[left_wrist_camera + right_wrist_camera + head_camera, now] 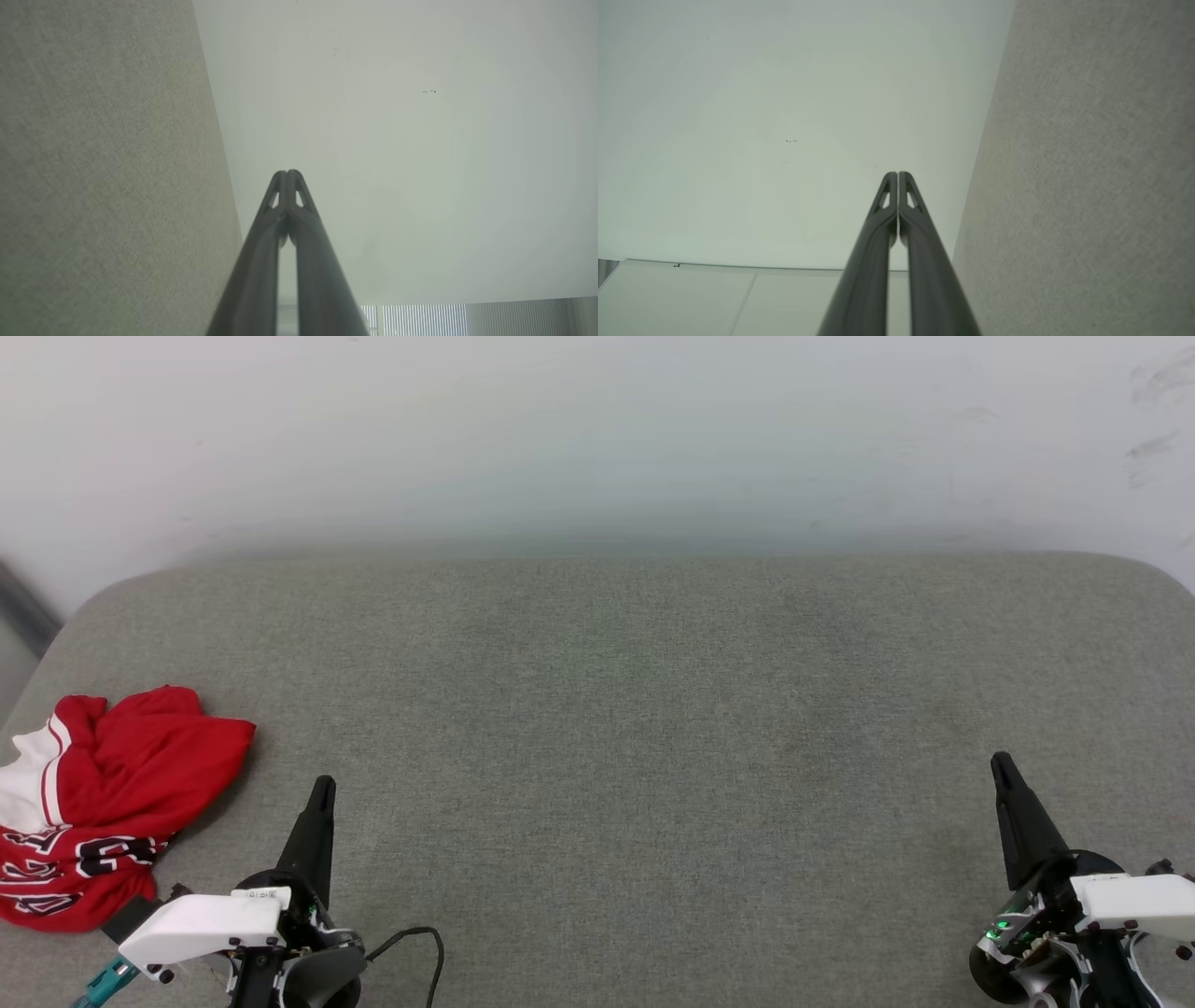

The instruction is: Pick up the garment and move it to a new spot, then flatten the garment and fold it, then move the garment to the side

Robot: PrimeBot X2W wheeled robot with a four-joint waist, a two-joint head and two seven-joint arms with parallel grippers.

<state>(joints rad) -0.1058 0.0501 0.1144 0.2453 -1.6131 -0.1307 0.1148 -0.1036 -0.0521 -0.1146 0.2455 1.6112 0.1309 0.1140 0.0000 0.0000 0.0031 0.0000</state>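
Observation:
The garment [103, 803], red with a white sleeve and black lettering, lies crumpled at the left edge of the grey fabric surface [616, 728]. My left gripper [323, 786] is shut and empty just right of the heap, pointing toward the wall. Far across at the lower right, my right gripper [1001, 763] is shut too, holding nothing. In the left wrist view the left gripper [287, 172] has its tips pressed together against the pale wall. The right gripper [897, 173] looks the same in the right wrist view.
A white wall [597, 429] rises behind the surface. A black cable [420, 938] loops by my left wrist. The grey surface stretches wide between the two grippers, and its rounded corners show at the back left and right.

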